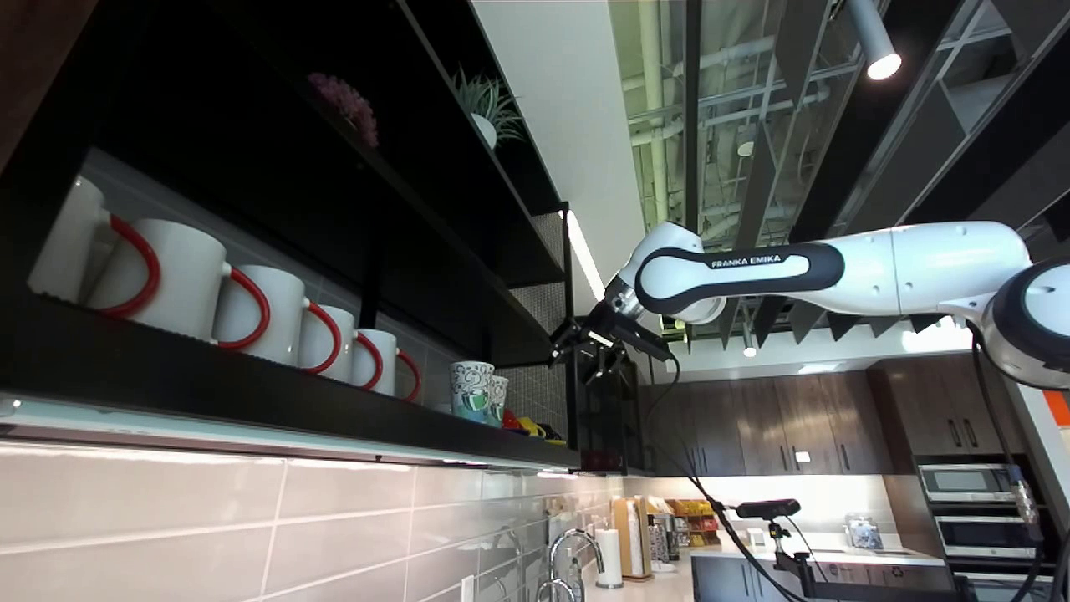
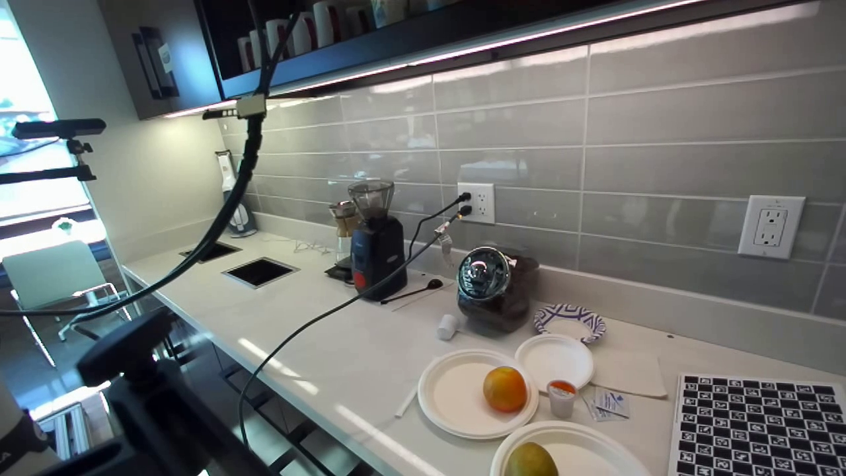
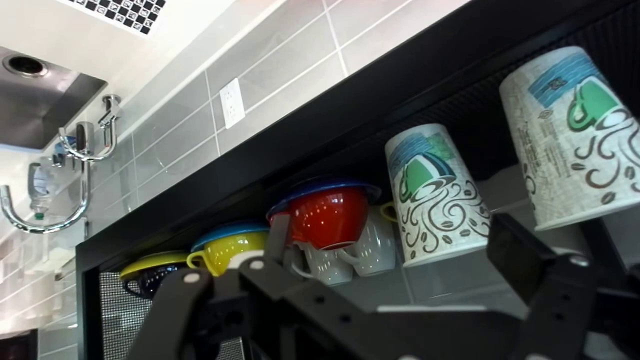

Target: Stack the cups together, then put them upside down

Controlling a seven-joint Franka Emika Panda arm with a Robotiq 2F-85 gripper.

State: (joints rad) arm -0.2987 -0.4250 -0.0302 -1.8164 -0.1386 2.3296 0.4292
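Note:
Two pale paper cups with teal-green patterning stand apart on the black shelf, rims up. An exterior view has the larger-looking cup (image 1: pixel 472 391) beside the second cup (image 1: pixel 497 400). The wrist picture is inverted, so both hang rim-down there: the nearer cup (image 3: pixel 575 140) at right, the farther cup (image 3: pixel 437 195) near the middle. My gripper (image 3: pixel 397 245) is open, its fingers wide apart, with the farther cup showing between them but not gripped. In an exterior view the gripper (image 1: pixel 575 358) hovers off the shelf's front, right of and slightly above the cups.
On the same shelf (image 1: pixel 334 401), white mugs with red handles (image 1: pixel 259 313) line up on one side. A red cup (image 3: pixel 330 215) on a blue saucer and a yellow cup (image 3: pixel 235 250) sit on the opposite side. An upper shelf (image 1: pixel 468 276) runs overhead.

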